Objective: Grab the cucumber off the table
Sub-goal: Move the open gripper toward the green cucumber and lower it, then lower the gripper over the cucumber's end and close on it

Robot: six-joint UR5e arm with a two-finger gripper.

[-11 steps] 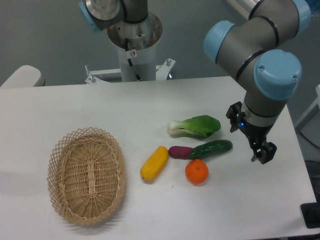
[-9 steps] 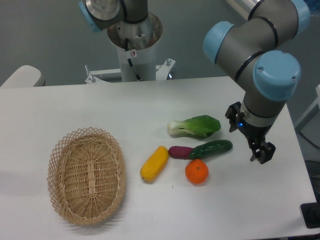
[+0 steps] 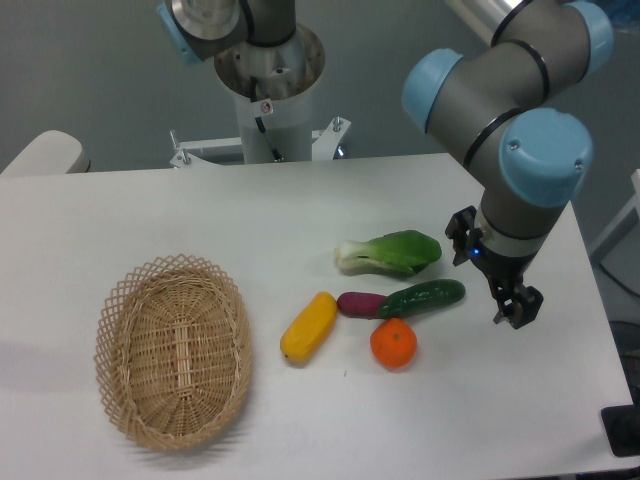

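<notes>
The cucumber (image 3: 422, 298) lies on the white desk (image 3: 150, 215) a little right of the frame's centre, dark green and glossy, tilted so that its right end sits slightly higher than its left. Its left end touches, or all but touches, the small purple eggplant (image 3: 361, 304), which lies in line with it. Just above the cucumber rests the bok choy (image 3: 391, 251), its white stem pointing left and its green leaves to the right. Just below the cucumber's left half sits an orange (image 3: 393, 343), close beside it. Left of the eggplant lies a yellow vegetable (image 3: 309, 326), slanted from lower left to upper right. A woven wicker basket (image 3: 130, 300) stands well apart in the lower left of the frame.

The gripper (image 3: 496, 278) hangs at the right of the frame, below the grey arm with its blue joint caps. It is to the right of the cucumber's right end, near it but not touching; a strip of bare desk shows between them. The black jaws stand spread, one finger at the upper left by the wrist and the other lower right, with nothing held between them. The fingertips do not reach down to the desk surface; they are well above it.
</notes>
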